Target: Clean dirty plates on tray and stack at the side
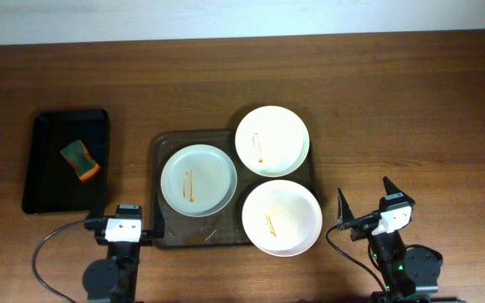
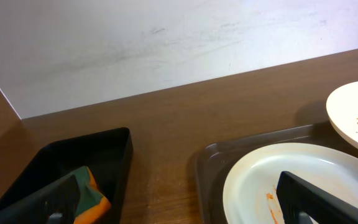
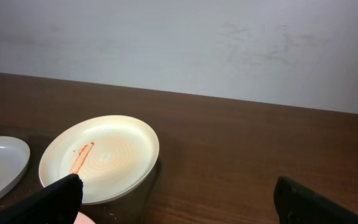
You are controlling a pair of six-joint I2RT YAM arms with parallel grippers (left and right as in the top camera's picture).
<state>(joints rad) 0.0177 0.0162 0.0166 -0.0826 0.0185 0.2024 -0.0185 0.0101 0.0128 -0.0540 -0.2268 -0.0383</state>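
Currently on the table (image 1: 411, 101), listed from the overhead view:

1. tray (image 1: 172, 233), dark brown, centre of frame. It carries all three plates.
2. centre-left plate (image 1: 198, 180), lying flat inside the tray, with an orange streak at its middle.
3. upper plate (image 1: 272, 140), upper right of the tray and overlapping its far rim, with a thin orange streak.
4. lower plate (image 1: 281, 217), lower right of the tray and overhanging its corner, with an orange streak left of centre.
5. black tray (image 1: 39, 160), left of frame and apart from the brown one. It holds a green and orange sponge (image 1: 80, 160).
6. left gripper (image 1: 125, 222), bottom left, just below the tray's near corner. Its jaws are spread wide and hold nothing.
7. right gripper (image 1: 366, 200), bottom right, beside the lower plate but clear of it. Its fingers are parted and empty.

Progress, as judged: nothing is done yet. No plate is wiped, none is stacked at the side, and the sponge lies untouched. All that is left: fetching the sponge, cleaning three plates and stacking them
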